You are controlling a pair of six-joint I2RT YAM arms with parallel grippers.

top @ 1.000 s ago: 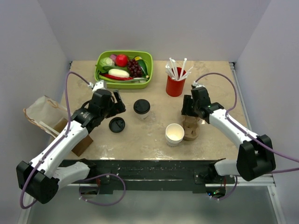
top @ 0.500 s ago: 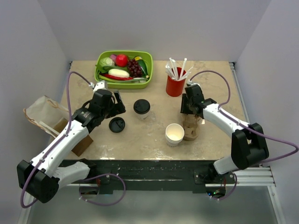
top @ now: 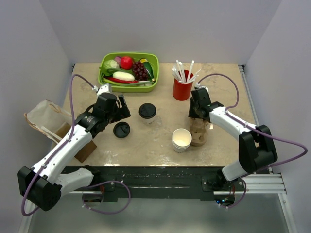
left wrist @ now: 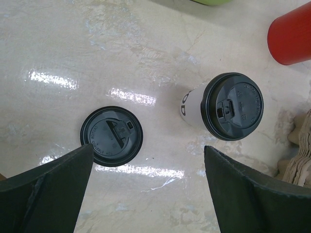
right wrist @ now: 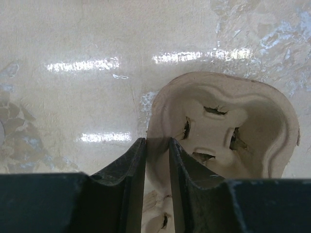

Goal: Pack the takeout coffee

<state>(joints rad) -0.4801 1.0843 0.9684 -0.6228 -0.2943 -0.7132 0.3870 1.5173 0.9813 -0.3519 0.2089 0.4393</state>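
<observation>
Only up close, right end effector (right wrist: 156, 145) pinching carrier (right wrist: 252, 121) rim, left end effector (left wrist: 148, 150) apart

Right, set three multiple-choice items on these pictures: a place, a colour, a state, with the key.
1. Where does the takeout coffee stand? A in a carrier pocket; B on the table; C in the green tray.
2. What colour is the cup holding the straws? A red; B blue; C white.
3. How is the left tool? A shut on the coffee; B shut on a loose lid; C open, holding nothing.
Key: 1 B, it stands on bare tabletop; 2 A, both the top and left wrist views show it red; 3 C, its jaws stand wide apart with nothing between them.
</observation>
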